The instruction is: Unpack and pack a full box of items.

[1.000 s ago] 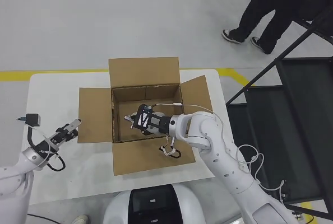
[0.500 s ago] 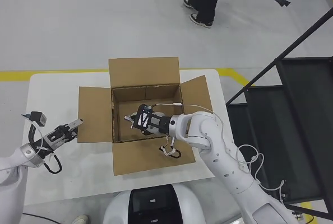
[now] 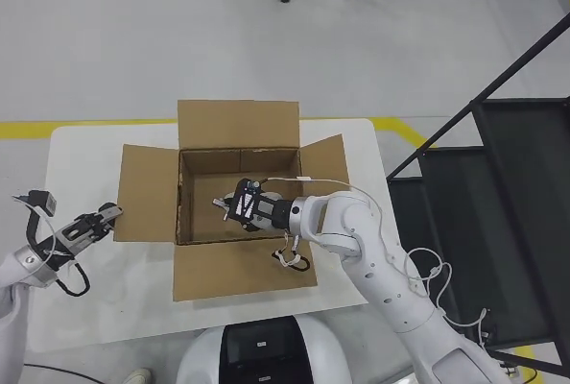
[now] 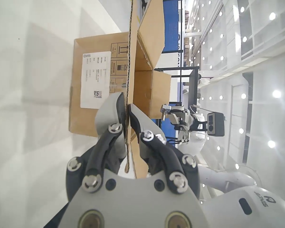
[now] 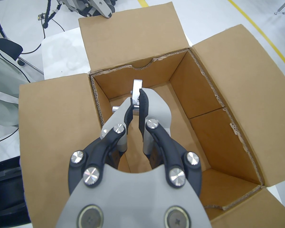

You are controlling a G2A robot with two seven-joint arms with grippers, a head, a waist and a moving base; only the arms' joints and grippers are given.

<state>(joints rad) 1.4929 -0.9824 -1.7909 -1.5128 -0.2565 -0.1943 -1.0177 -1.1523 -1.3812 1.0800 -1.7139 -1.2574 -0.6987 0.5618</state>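
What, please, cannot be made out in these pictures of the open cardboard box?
Floor of the open brown cardboard box: partly hidden beneath the right hand in the right wrist view, and beneath its arm in the top view.
What the small silver metal part is: mostly covered by that hand, and too small in the top view.
Print on the white label: too small in the left wrist view.

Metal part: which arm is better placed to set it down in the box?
Right. The right gripper is shut on the metal part, over the open box; the left gripper is clamped on the side flap.
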